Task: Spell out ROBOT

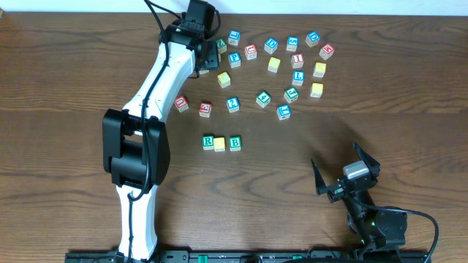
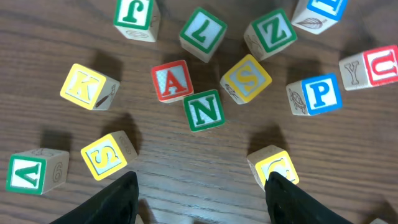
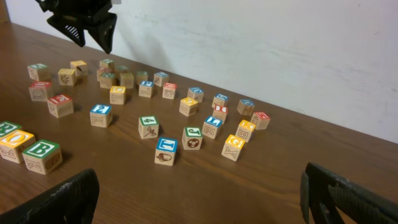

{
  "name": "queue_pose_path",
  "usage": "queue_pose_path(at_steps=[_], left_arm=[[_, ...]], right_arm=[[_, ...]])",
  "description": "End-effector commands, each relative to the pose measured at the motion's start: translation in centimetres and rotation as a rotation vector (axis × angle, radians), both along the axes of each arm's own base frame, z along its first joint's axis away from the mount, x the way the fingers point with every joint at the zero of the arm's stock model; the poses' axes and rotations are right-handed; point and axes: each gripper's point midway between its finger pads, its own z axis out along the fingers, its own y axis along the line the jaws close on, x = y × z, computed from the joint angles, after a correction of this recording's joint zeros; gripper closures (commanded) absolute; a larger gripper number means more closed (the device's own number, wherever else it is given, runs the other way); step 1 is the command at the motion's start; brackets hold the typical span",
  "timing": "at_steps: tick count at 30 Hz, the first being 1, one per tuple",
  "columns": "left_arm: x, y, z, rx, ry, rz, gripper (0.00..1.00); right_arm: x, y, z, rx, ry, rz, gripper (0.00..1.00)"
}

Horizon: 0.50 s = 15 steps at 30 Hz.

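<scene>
The left jaws are partly open, the right spread wide, and both hold nothing. By the far edge, the left gripper [image 2: 202, 202] hangs over loose blocks [image 1: 297, 61], with a yellow S block [image 2: 107, 154] just beside one finger and a green N block [image 2: 204, 110] ahead. The right gripper [image 1: 342, 168] sits near the front right corner. Mid-counter, the R block [image 1: 208, 140], yellow block [image 1: 219, 144] and B block [image 1: 235, 142] sit in a row.

Dark wood table [image 1: 380, 131], white wall [image 3: 280, 43]
</scene>
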Motion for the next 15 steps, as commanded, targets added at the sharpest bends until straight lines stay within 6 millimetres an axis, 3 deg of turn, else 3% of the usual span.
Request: queue_pose_path(at_steps=[1,7,10,13,15], left_arm=[[-0.1,-1.3,0.6,-0.016,-0.005,-0.089,0.36],[-0.4,-1.2,0.4,0.018,0.008,-0.147,0.36],[-0.8,-0.2,0.4,0.027,0.03,-0.139,0.36],[-1.1,2.6,2.4,0.034,0.029,-0.104,0.36],[-1.8,4.6,5.0,0.041,0.008,-0.088,0.36]], right_arm=[[-0.1,0.2,-0.1,0.014,0.006,0.009,0.01],[-0.1,0.2,-0.1,0.014,0.006,0.009,0.01],[-0.1,0.2,-0.1,0.014,0.006,0.009,0.01],[-0.1,0.2,-0.1,0.014,0.006,0.009,0.01],[-0.1,0.2,-0.1,0.014,0.006,0.009,0.01]])
